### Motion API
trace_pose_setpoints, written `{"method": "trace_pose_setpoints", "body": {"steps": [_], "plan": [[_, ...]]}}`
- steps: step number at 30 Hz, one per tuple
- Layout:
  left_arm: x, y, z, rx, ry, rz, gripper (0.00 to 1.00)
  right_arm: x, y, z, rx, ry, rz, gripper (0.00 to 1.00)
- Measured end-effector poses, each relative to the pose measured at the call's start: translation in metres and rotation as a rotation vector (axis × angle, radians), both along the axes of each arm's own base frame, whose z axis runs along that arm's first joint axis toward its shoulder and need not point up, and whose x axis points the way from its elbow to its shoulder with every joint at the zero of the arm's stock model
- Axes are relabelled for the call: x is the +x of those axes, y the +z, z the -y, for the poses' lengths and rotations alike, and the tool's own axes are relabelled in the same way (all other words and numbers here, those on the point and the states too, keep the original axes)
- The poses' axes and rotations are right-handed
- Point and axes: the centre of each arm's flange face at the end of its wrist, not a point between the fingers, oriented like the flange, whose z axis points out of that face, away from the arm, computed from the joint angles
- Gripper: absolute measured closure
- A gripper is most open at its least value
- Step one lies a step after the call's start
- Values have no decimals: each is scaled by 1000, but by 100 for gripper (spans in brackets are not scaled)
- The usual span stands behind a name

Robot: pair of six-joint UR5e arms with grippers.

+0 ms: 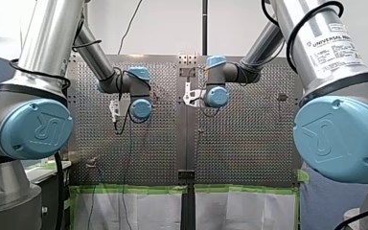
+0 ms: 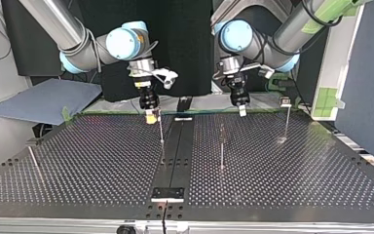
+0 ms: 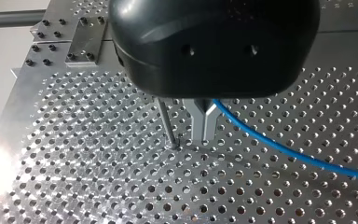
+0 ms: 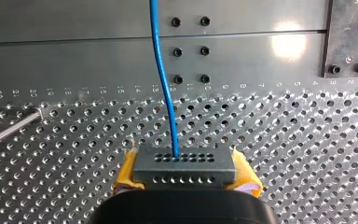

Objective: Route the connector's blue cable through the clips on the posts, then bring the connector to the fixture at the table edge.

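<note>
Your right gripper [image 4: 185, 173] clamps the connector [image 4: 185, 163] between yellow pads [image 4: 127, 170]. Your left gripper [image 3: 204, 139] pinches the blue cable [image 3: 284, 150]. The right arm's label [image 1: 333, 47] reads "UNIVERSAL".

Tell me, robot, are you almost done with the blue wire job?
Only just begun. Done: my right hand pinches the grey connector between yellow pads. In hand: my left hand is shut on the blue cable beside a post. Left: no cable shows along the posts across the table yet, and the connector is nowhere near the fixture at its edge.
</note>
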Motion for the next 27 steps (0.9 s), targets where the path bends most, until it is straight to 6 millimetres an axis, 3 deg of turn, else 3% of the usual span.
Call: {"method": "trace_pose_setpoints", "body": {"steps": [17,27], "plan": [[19,10,-10,4,-6,13,100,0,11,14,-17,41,15,98],[42,27,-18,0,-18,43,100,3,17,17,-26,54,22,98]]}}
